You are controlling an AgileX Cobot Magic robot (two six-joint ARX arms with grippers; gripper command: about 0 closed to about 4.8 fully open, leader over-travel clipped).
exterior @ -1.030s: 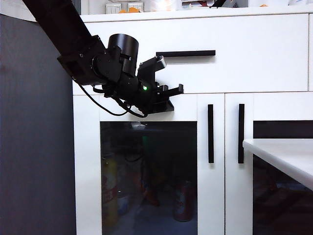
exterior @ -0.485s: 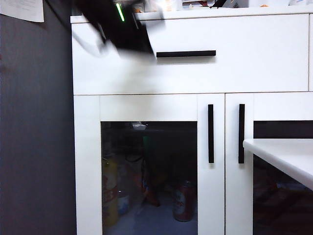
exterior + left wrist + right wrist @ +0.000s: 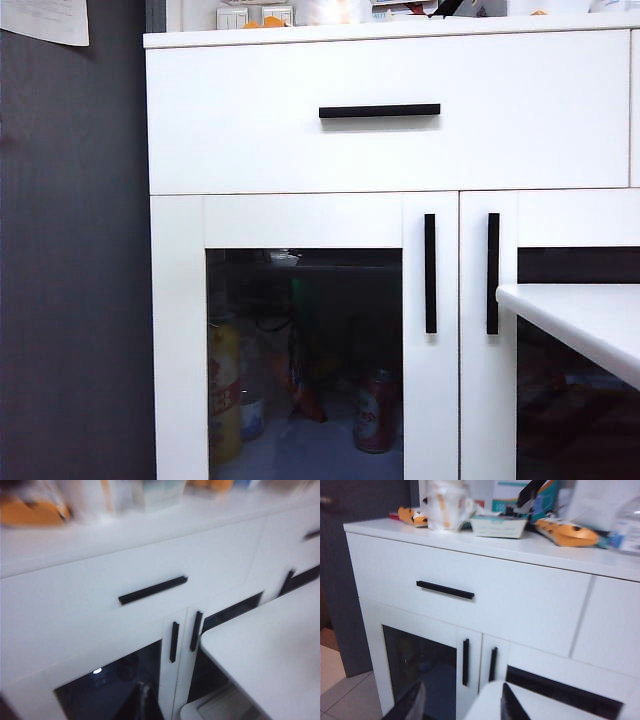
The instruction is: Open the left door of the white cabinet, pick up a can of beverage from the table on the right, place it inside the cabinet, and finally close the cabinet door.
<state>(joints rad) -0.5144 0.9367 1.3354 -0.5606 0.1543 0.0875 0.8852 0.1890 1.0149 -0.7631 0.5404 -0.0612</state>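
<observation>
The white cabinet [image 3: 250, 130] fills the exterior view. Its left door [image 3: 305, 225] is closed, flush beside the right door, with its black bar handle [image 3: 430, 272] upright. Behind the dark glass a red can of beverage [image 3: 375, 412] stands upright on the cabinet floor. The table [image 3: 580, 310] juts in at the right, bare where it shows. Neither gripper is in the exterior view. In the left wrist view, my left gripper [image 3: 142, 705] is a blurred dark shape, shut, well back from the door handle [image 3: 174, 641]. My right gripper [image 3: 462, 707] hangs open and empty over the table's corner [image 3: 540, 705].
A yellow bottle [image 3: 225, 390] and a red packet [image 3: 305, 392] also stand behind the glass. The drawer with its horizontal handle [image 3: 379, 110] sits above the doors. Boxes and orange items [image 3: 565, 532] crowd the cabinet top. A dark grey wall [image 3: 70, 260] stands to the left.
The left arm, which hung in front of the top of the left door, has swung up and out of the exterior view. The door stays closed, the can in place.
</observation>
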